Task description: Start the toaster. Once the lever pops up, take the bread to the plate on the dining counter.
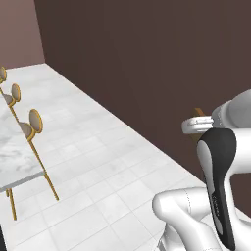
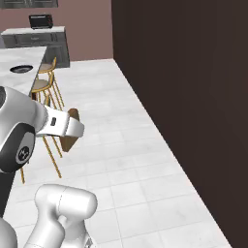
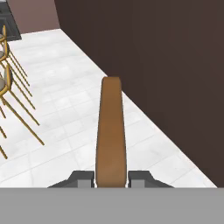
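Observation:
My gripper (image 3: 111,177) is shut on the bread (image 3: 111,131), a thin brown slice that I see edge-on, standing up between the two dark fingertips. From the left base view only the bread's (image 1: 198,112) top corner peeks above the white hand. From the right, the bread (image 2: 70,141) shows behind the hand, held in the air over the floor. The dining counter (image 2: 22,54) with its white marble top stretches away at the upper left, and the plate (image 2: 20,69) with its dark rim lies on it, far from the gripper. The toaster is on the far grey cabinets.
Yellow-legged stools (image 1: 32,125) (image 2: 46,82) (image 3: 6,87) line the counter's side facing me. A tall dark brown wall (image 1: 147,63) (image 2: 193,97) runs along the right. Between them lies a wide strip of white tiled floor (image 1: 98,162). A dark boxy appliance (image 2: 41,20) sits on the far grey cabinets.

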You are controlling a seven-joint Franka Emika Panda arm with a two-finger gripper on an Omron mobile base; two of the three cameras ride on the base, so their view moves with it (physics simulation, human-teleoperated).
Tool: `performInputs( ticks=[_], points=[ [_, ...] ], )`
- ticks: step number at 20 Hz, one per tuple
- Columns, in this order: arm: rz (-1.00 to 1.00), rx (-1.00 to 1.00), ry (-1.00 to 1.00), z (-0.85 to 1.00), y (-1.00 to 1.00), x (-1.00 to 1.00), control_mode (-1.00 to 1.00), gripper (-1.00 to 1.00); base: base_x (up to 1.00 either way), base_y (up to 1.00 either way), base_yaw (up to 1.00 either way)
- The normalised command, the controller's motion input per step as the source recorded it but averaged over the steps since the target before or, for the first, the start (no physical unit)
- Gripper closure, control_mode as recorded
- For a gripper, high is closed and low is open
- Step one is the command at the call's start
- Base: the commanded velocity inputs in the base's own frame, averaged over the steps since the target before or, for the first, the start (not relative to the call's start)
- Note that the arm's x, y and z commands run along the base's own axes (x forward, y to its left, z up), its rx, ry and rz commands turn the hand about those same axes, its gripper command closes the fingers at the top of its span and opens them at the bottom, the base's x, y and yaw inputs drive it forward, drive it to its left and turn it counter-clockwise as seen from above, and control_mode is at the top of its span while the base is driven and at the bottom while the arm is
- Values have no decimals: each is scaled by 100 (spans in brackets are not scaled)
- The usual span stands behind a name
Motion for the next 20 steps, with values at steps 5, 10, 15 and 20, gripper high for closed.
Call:
performInputs(
  ticks=[5,10,15,20],
  points=[
    [0,0,0,0,0,0,100,100,100,-72,51],
    [0,0,0,0,0,0,100,100,100,-74,49],
    [0,0,0,0,0,0,100,100,100,-76,46],
    [0,0,0,0,0,0,100,100,100,-71,43]
  ],
)
